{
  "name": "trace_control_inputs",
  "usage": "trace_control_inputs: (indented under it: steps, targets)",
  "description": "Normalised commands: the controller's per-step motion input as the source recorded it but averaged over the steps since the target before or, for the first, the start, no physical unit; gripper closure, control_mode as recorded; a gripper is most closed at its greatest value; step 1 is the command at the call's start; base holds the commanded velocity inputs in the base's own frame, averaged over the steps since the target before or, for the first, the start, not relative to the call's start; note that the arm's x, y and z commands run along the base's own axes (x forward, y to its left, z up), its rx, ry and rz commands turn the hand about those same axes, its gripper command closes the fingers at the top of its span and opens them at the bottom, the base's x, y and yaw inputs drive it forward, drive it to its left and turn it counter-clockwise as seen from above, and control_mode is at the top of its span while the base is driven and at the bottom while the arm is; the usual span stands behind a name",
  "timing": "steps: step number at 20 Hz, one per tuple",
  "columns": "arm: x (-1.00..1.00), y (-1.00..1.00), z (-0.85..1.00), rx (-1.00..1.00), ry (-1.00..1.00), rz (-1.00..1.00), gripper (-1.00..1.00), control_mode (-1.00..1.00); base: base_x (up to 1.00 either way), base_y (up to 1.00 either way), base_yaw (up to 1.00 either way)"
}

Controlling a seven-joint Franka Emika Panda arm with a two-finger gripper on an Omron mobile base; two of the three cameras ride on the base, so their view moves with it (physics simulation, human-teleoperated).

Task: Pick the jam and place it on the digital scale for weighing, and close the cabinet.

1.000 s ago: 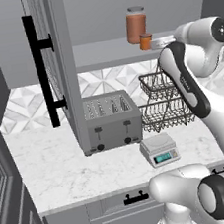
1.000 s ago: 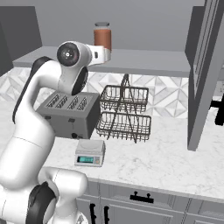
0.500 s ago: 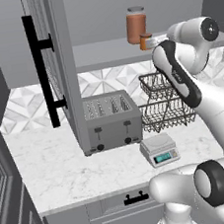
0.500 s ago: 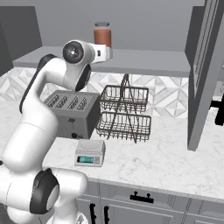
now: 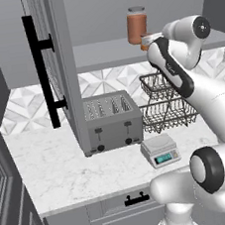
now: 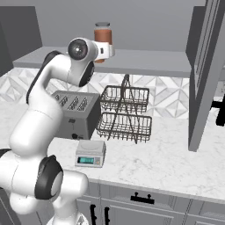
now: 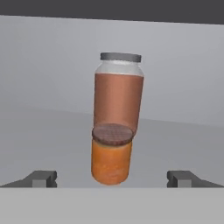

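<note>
Jam point(image 7: 111, 159) hiding tall jar's point(image 7: 118, 98) base, jaws apart

Small squat orange jam jar with dark brownish lid point(image 7: 111, 159): upright on grey cupboard shelf, directly in front of taller reddish-brown jar; in left base view only sliver of it peeks out beside arm point(image 5: 145, 41).

Small light grey square digital scale point(image 5: 160, 150): flat on white marble counter near front edge, weighing plate bare, teal display lit on front face; just beside toaster's corner, below wire basket rack.

Grey wall cupboard door with glass panels and long black bar handle point(image 5: 55, 76): swung open, edge toward camera; opposite door point(image 6: 202, 74) also open.
</note>
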Motion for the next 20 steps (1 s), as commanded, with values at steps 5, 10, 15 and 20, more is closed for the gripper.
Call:
trace_control_inputs:
  steps: [5,10,15,20]
  targets:
    - [0.22,0.00,0.00,0.00,0.00,0.00,-1.00,-1.00,0.00,0.00,0.00]
    - [0.37,0.01,0.00,0.00,0.00,0.00,-1.00,-1.00,0.00,0.00,0.00]
    - [0.27,0.05,-0.02,0.00,0.00,0.00,-1.00,-1.00,0.00,0.00,0.00]
    - [0.14,0.03,-0.11,0.00,0.00,0.00,-1.00,-1.00,0.00,0.00,0.00]
